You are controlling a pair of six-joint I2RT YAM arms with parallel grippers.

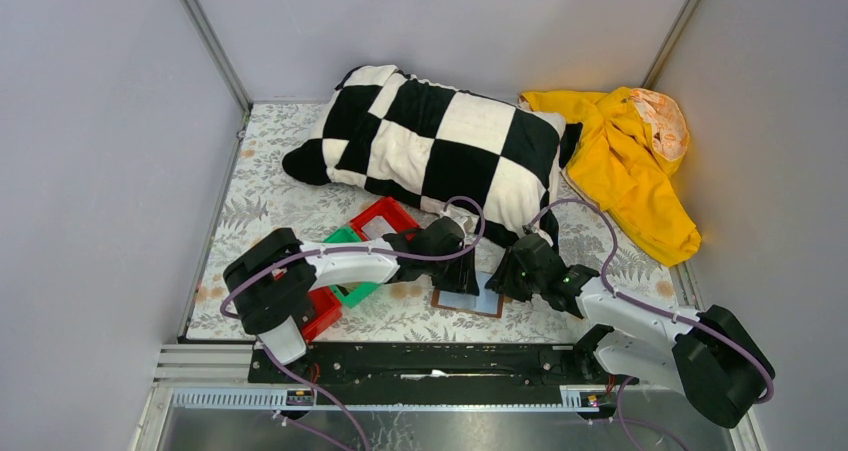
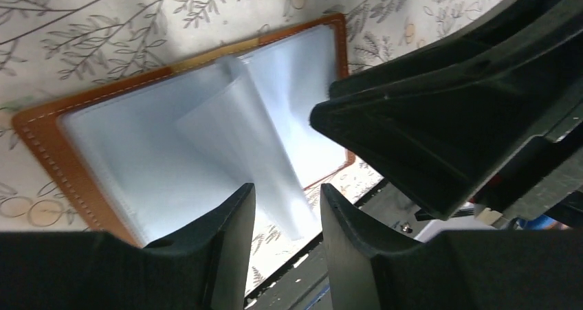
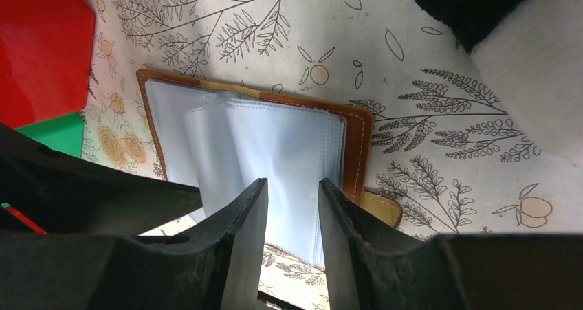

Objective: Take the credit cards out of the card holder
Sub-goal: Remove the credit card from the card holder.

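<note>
Two claws are hanging low over the card holder (image 1: 468, 301), which is lying open and flat on the worktop (image 1: 270, 201), near its front edge and between the two arms. The left claw (image 2: 287, 217) is showing only a narrow gap and is gripping nothing that I can see. The right claw (image 3: 292, 210) is also standing narrow and empty, just beside the left one. Clear sleeves (image 3: 261, 152) are rising loosely from the fold, and I cannot tell if cards are sitting inside them.

Several things could be going wrong from here, in my judgement. A claw may be pinching only the thin sleeve, so the whole holder would be lifting instead of a card sliding out. The two claws are working so near that they may be knocking each other. The shiny plastic may also be slipping.

A red bin (image 1: 385, 216) and a green bin (image 1: 345, 239) are lying beside the left arm. A checkered pillow (image 1: 430, 141) and a yellow garment (image 1: 630, 161) are lying behind, well apart from the holder.
</note>
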